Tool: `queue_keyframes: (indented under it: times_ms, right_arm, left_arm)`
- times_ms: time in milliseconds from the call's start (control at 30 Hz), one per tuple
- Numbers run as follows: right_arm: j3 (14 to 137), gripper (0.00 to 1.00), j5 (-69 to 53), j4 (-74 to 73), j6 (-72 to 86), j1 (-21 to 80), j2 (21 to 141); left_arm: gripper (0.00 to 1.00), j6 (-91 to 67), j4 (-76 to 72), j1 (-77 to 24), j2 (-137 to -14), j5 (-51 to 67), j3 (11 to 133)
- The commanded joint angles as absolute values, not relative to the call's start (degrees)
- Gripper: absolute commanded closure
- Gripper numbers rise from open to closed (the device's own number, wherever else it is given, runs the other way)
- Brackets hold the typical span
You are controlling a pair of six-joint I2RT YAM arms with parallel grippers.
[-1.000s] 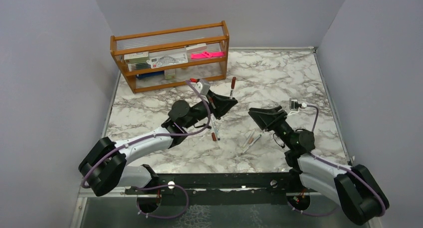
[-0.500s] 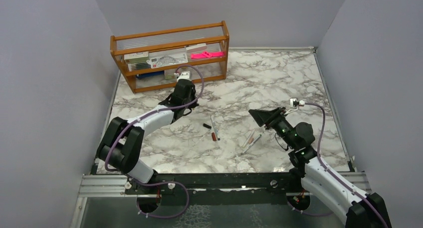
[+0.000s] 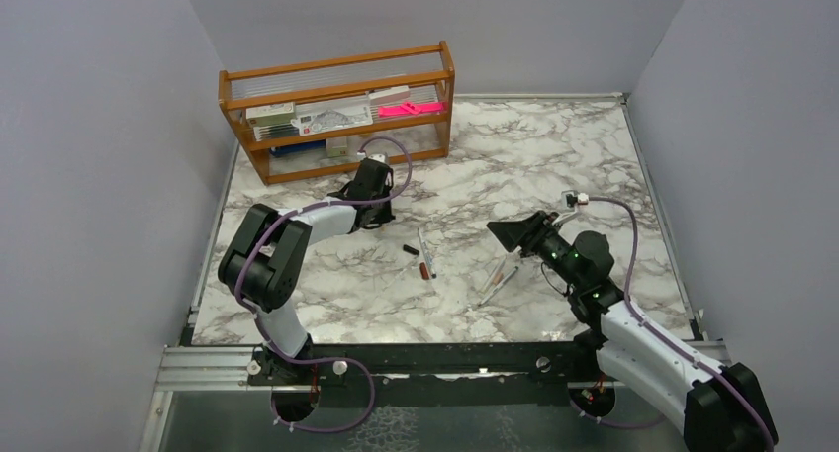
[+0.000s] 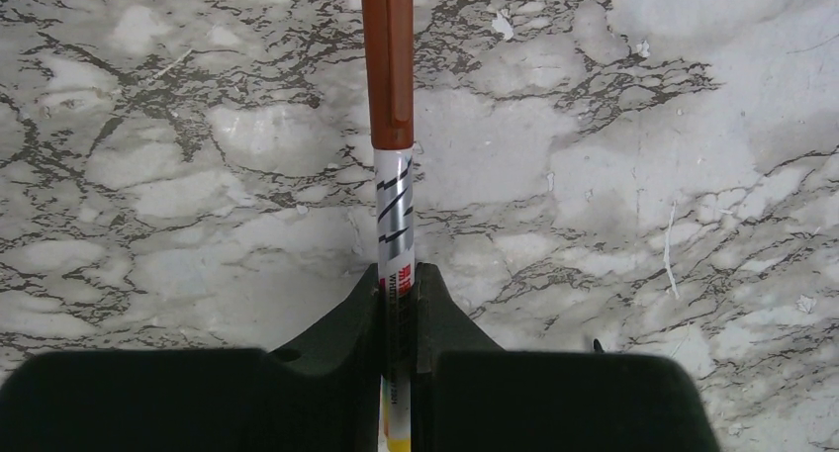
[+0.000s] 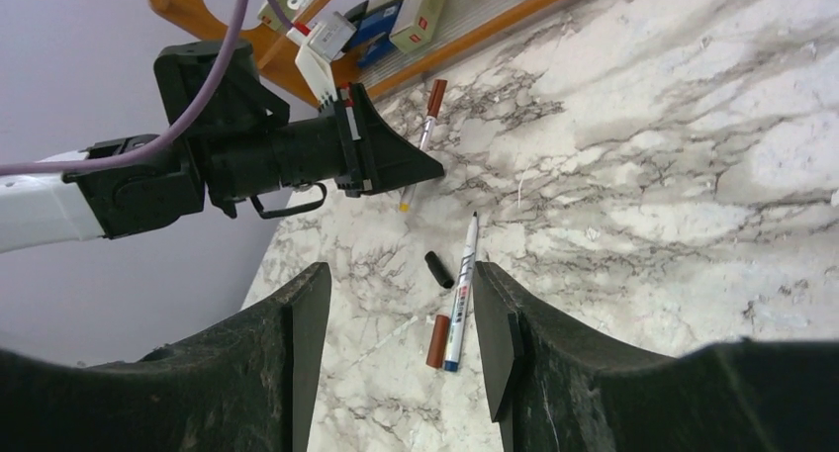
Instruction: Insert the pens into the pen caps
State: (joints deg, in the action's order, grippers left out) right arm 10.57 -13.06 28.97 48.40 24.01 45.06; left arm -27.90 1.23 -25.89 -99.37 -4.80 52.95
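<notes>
The left gripper (image 4: 398,274) is seen just in front of the wooden rack (image 3: 336,64), low over the marble table (image 3: 554,155). Its jaws are clamped together on a capped pen (image 4: 394,200), with the white printed barrel pinched between the fingertips. The red-brown cap (image 4: 387,56) is seated on the end that projects forward from the jaws, pointing toward the rack. A yellowish tail end shows behind the fingers in the right wrist view. Whether this pen touches the table cannot be told. Further from the rack, toward the table's middle, an uncapped pen (image 5: 461,289) is recorded lying flat. A loose red-brown cap (image 5: 436,340) lies just beside its end away from the rack. A black cap (image 5: 438,269) lies separately, close on the side toward the left arm. The right gripper (image 5: 401,274) is positioned well away from the rack, above the table and aimed at this group. Its fingers (image 5: 297,353) are held apart and nothing is gripped between them. Two further pens (image 3: 498,274) are noted lying together on the table near the right gripper, on its side away from the rack.
</notes>
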Motion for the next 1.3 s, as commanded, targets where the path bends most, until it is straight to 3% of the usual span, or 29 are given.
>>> queue_keyframes:
  times_ms: [0, 267, 433, 700, 933, 1267]
  right_arm:
    - [16.5, 0.45, -16.4, 21.1, 40.5, 24.3, 45.2]
    - [23.1, 0.45, -16.8, 9.2, 32.4, 27.3, 52.4]
    - [25.6, 0.46, -4.5, 6.5, 28.2, 37.8, 57.2]
    - [43.6, 0.48, 15.9, -5.7, 27.9, 55.2, 80.2]
    - [53.9, 0.53, 22.4, -10.8, 31.3, 57.6, 93.7]
    - [56.3, 0.58, 22.3, -11.1, 32.0, 57.7, 99.8]
  left_arm:
    - [0.86, -28.0, 2.2, -25.5, -101.7, -3.4, 52.7]
    - [0.76, -28.8, 1.1, -25.6, -99.6, -3.7, 51.7]
    - [0.75, -29.1, 1.1, -25.6, -98.0, -3.3, 51.8]
    - [0.75, -29.4, 0.0, -25.7, -87.6, 0.0, 50.7]
    - [0.74, -29.0, 5.7, -25.7, -75.3, -1.3, 49.6]
    - [0.73, -28.8, 7.5, -25.7, -67.7, -1.2, 44.6]
